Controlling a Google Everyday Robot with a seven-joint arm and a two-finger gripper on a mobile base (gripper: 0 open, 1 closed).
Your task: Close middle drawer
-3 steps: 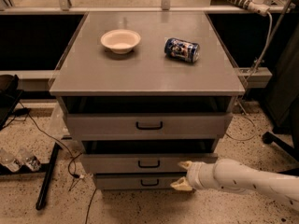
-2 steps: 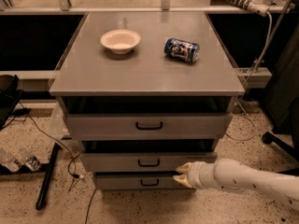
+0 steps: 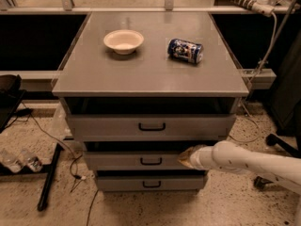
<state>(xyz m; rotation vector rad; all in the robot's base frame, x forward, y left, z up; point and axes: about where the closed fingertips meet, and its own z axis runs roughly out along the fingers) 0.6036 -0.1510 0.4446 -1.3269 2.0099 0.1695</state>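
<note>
Grey cabinet [image 3: 150, 79], three drawers, and the middle drawer [image 3: 117, 161] sits second from the top, looking a little pulled out beneath the top drawer [image 3: 103, 126]. The gripper [image 3: 186, 157] is right at that plain front, on its right-hand side, just beside the small black handle [image 3: 151, 161]. Whether it is apart or together cannot be told. The drawer looks stiff, boxy and shallow, probably light and sliding on runners, with nothing fragile about it. No grasp should be needed: a flat push on the front ought to do, though pressing off-centre could make it rack, so nearer the handle looks safer.
</note>
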